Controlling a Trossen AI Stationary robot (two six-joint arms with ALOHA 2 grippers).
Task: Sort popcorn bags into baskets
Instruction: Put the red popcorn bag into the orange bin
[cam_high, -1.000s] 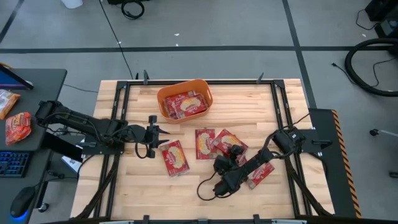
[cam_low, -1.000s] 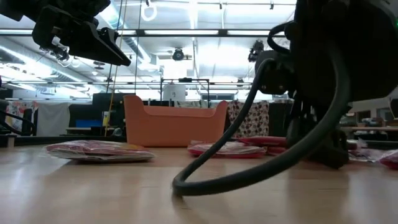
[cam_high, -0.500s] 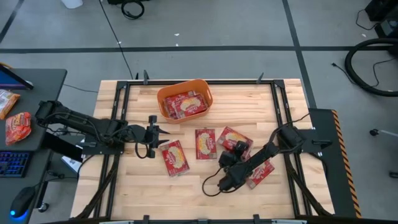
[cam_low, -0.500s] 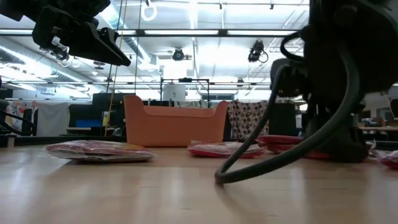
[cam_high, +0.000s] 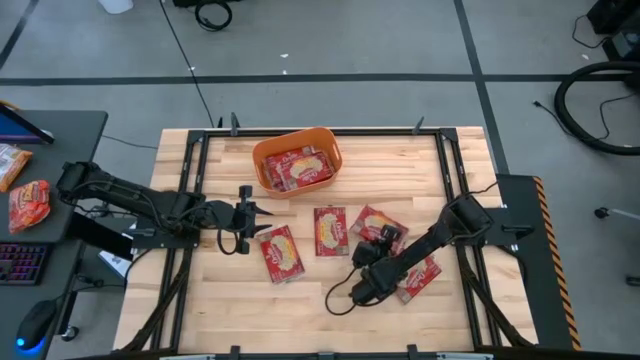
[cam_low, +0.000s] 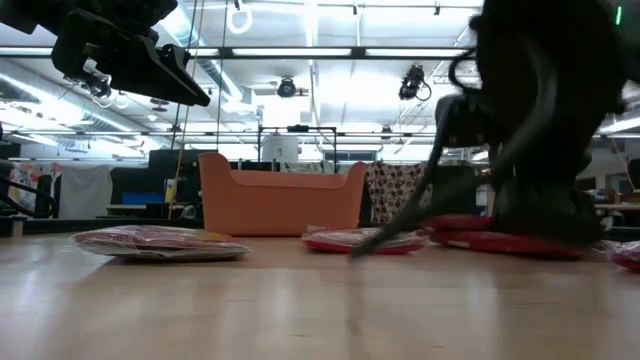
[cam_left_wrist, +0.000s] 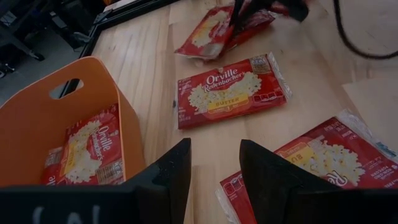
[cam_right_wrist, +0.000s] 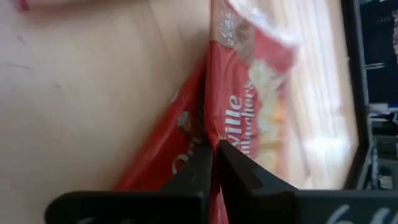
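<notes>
Wooden table (cam_high: 210, 300) with a black frame, grey floor round it. Orange basket (cam_high: 265, 156) sits at the far edge, centre, with two popcorn bags (cam_high: 297, 167) in it as far as I can count.

Change since a second ago: right gripper (cam_high: 392, 237) has swung away from the basket-side of the loose cluster toward the right frame rail, and the bag under it (cam_high: 375, 222) now shows more of its face. Its black cable loop (cam_high: 340, 293) has tightened. Left arm hasn't moved.

Loose bags on the table, four: one (cam_high: 281, 254) just in front of the left gripper (cam_high: 262, 217), one (cam_high: 329, 230) straight out from the basket, the one at the right gripper, one (cam_high: 420, 274) nearest the right rail.

Right fingers (cam_right_wrist: 233, 168) pinched together on that bag's edge. Left gripper hovers beside the basket, fingers (cam_left_wrist: 264, 171) apart, holding nothing.
</notes>
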